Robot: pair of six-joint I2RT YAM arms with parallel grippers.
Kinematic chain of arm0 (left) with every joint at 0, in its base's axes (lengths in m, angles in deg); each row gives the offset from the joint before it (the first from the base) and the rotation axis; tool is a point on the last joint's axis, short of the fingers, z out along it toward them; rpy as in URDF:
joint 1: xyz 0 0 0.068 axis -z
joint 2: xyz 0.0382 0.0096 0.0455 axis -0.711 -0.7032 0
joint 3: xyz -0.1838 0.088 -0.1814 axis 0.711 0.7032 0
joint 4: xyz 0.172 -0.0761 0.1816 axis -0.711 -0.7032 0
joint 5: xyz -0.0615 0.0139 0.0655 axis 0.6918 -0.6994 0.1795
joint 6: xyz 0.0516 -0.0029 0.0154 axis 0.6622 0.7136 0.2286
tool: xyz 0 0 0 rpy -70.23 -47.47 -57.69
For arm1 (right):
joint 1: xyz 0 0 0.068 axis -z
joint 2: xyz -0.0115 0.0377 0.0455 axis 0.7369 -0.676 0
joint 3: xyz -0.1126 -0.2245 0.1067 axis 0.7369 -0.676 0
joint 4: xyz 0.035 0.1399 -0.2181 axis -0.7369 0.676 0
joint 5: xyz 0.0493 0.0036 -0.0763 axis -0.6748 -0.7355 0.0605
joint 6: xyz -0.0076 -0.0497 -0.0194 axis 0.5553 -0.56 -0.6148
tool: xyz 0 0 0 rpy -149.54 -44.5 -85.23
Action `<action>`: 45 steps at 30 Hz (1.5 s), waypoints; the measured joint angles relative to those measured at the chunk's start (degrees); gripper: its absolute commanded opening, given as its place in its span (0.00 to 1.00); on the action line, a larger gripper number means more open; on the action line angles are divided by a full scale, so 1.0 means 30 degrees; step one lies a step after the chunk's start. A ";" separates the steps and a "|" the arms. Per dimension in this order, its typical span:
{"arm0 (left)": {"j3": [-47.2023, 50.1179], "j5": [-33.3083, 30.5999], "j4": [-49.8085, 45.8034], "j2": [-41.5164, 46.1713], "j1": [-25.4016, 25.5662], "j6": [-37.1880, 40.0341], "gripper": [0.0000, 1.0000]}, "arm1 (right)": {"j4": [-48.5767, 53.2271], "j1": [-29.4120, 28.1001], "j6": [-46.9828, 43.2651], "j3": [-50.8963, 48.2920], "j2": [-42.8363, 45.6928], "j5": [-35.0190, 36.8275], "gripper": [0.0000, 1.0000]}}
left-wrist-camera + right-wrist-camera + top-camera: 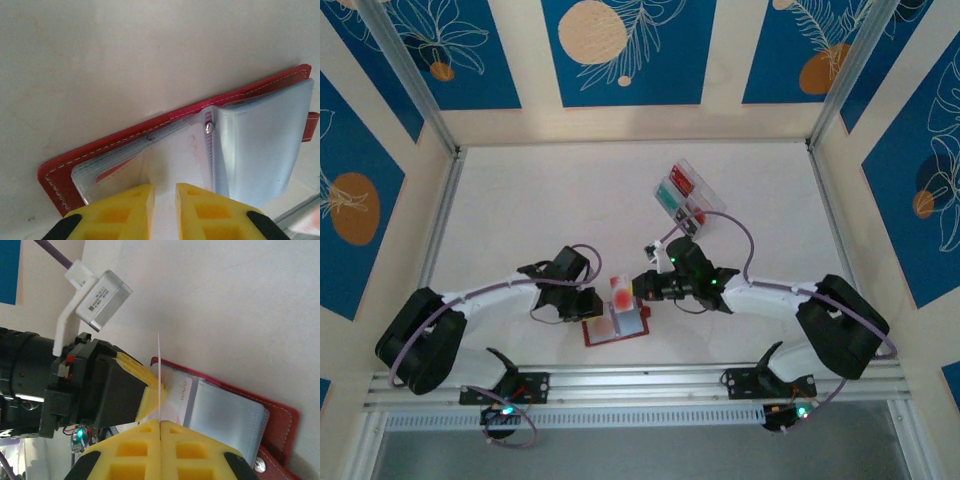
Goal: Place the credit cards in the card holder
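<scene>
The red card holder [597,336] lies open near the table's front edge, its pale clear pockets [260,145] facing up. My left gripper [164,194] is part open at one clear pocket leaf and lifts it off the red cover [125,132]. My right gripper [160,423] is shut on a thin white credit card [159,367], seen edge-on. The card stands upright just over the pockets [227,415], beside the left gripper's fingers [149,390]. From above that card [620,293] shows a red spot. Another pale card with red print [182,392] sits inside a pocket.
A clear plastic compartment box [688,195] with red and teal cards stands behind the right arm. The aluminium rail [640,378] runs along the near edge right in front of the card holder. Walls close in the table on three sides.
</scene>
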 measured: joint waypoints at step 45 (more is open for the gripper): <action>0.0277 -0.0007 0.0073 0.0328 0.0000 -0.0153 0.19 | 0.0503 -0.1158 0.0342 0.0022 -0.2652 0.0393 0.00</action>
